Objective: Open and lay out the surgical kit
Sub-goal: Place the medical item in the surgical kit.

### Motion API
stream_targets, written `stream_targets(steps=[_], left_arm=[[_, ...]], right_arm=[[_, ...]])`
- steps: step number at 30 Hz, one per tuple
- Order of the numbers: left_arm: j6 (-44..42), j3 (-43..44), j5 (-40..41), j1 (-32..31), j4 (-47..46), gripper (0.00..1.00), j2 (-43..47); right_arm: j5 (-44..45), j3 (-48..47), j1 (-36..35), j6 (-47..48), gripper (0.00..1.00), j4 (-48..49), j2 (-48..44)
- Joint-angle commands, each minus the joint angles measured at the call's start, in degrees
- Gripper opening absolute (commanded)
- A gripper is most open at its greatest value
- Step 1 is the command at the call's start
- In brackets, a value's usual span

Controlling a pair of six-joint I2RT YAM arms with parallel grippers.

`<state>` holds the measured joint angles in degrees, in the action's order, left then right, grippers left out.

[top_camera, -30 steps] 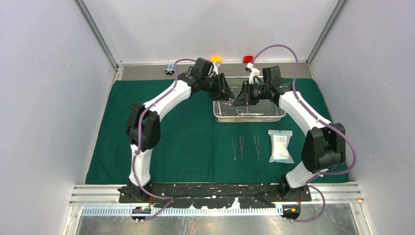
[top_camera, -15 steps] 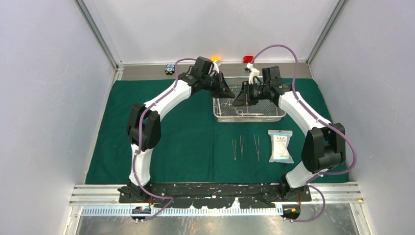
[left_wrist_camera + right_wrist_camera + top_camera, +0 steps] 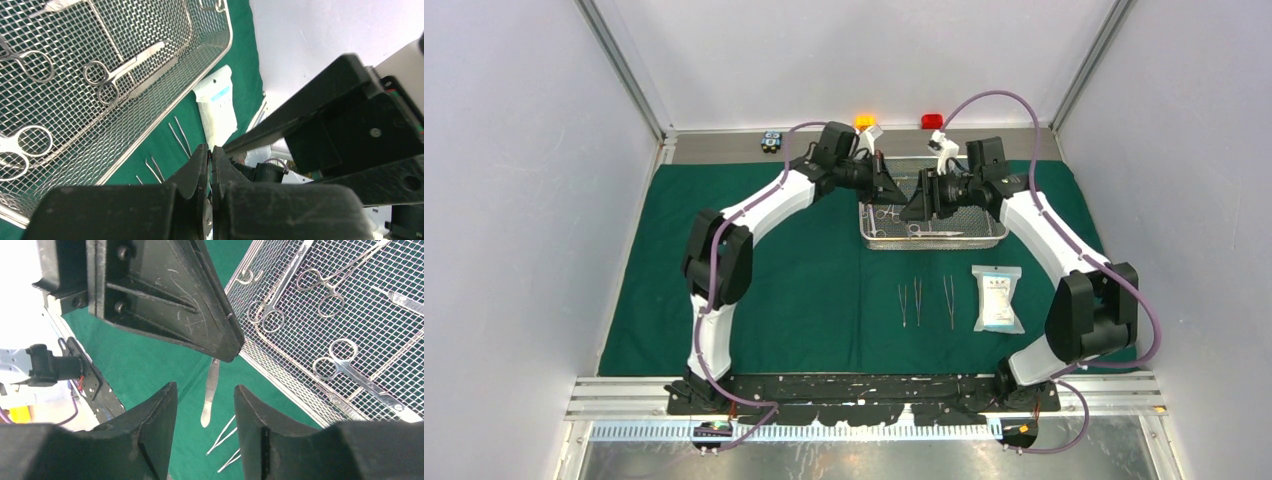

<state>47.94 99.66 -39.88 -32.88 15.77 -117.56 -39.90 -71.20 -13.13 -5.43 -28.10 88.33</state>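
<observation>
Tweezers point(image 3: 208, 400) pinched in left pincer point(image 3: 231, 351), just beyond parted right pincer point(image 3: 206, 387).

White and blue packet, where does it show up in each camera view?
Top external: the packet lies on the green cloth, in front of the wire-mesh tray, at its right end.
Left wrist: the packet is at centre, just outside the tray's rim.
Right wrist: not in it.
Shared landmark: the wire-mesh tray.

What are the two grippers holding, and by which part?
The left gripper holds the tweezers, pinched at their upper end, so they hang down. The right gripper is open and holds nothing.
</observation>
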Motion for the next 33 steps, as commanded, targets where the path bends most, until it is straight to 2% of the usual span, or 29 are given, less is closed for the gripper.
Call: stream_targets(steps=[1,4,6,10,13,15,19,27,29,31,33], left_arm=[[-1.8,-2.9,-6.6,0.4,-10.4,0.00,5.8],[-1.8,-4.7,-8.6,0.5,-14.4,0.00,6.7],[-0.9,-6.0,-10.3,0.5,-17.6,0.00,7.3],[2.3,-9.5,-13.1,0.7,-26.3,0.00,8.6],[4.1,-11.4,-13.9,0.7,-31.1,0.00,9.7],[4.1,-12.1,-13.8,0.8,-31.8,0.00,10.1],[4.2,-13.4,-13.3,0.9,-32.9,0.00,10.8],[3.4,-15.3,-12.4,1.3,-33.6,0.00,11.9],[2.5,-15.3,-11.0,1.4,-31.5,0.08,12.1],[-0.1,-13.8,-7.6,1.4,-25.6,0.22,12.5],[-1.6,-11.2,-2.4,1.3,-18.4,0.31,12.2]], right_arm=[[-5.4,1.1,1.8,2.8,0.57,-0.1,-4.3],[-7.2,2.2,2.0,4.5,0.64,-0.9,-4.9],[-8.6,3.2,2.2,5.1,0.65,-0.9,-5.4],[-13.4,4.5,2.8,7.1,0.65,-1.6,-5.9],[-16.6,4.7,2.7,8.0,0.61,-2.2,-6.1],[-18.8,4.8,2.8,8.0,0.55,-2.2,-6.4],[-19.9,4.8,2.8,8.1,0.35,-2.5,-6.9],[-18.3,4.6,3.0,7.4,0.02,-2.6,-8.1],[-15.1,4.4,3.0,7.2,0.01,-2.9,-8.5],[-9.6,4.1,2.6,6.7,0.01,-3.2,-8.7],[-4.1,3.6,1.9,6.1,0.01,-3.4,-8.5]])
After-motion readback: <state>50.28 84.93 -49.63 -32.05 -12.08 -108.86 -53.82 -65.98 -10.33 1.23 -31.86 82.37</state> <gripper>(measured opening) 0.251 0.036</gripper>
